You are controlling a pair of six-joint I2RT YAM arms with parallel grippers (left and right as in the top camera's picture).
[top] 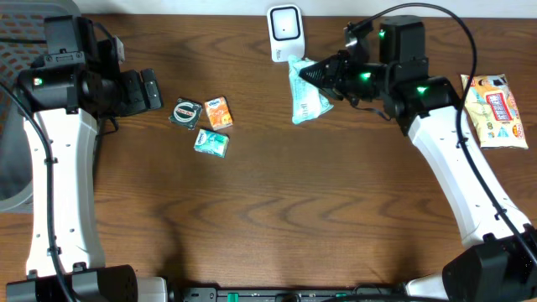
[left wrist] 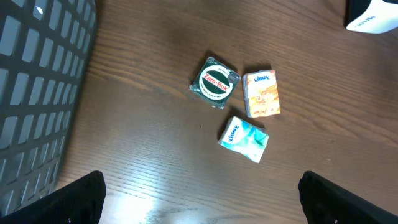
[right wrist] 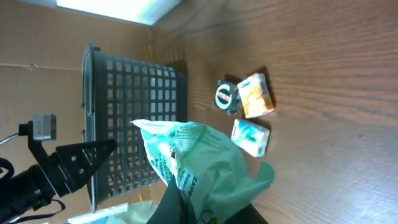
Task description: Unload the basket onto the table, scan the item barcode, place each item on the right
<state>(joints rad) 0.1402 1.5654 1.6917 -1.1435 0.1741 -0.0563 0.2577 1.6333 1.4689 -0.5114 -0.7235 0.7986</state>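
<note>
My right gripper (top: 314, 75) is shut on a crumpled pale green plastic pack (top: 305, 95) with blue print, held above the table just below the white barcode scanner (top: 285, 32). In the right wrist view the pack (right wrist: 205, 165) bulges out from between the dark fingers (right wrist: 180, 202) and hides the fingertips. My left gripper (top: 151, 89) hangs open at the far left with nothing between its fingers (left wrist: 78, 199). The scanner's edge (left wrist: 375, 17) shows at the top right of the left wrist view.
A square green Zam-Buk tin (top: 185, 111), an orange tissue pack (top: 219, 111) and a teal tissue pack (top: 211, 143) lie left of centre. A colourful snack packet (top: 496, 109) lies at the right edge. A grey mesh basket (top: 18, 50) stands at the far left.
</note>
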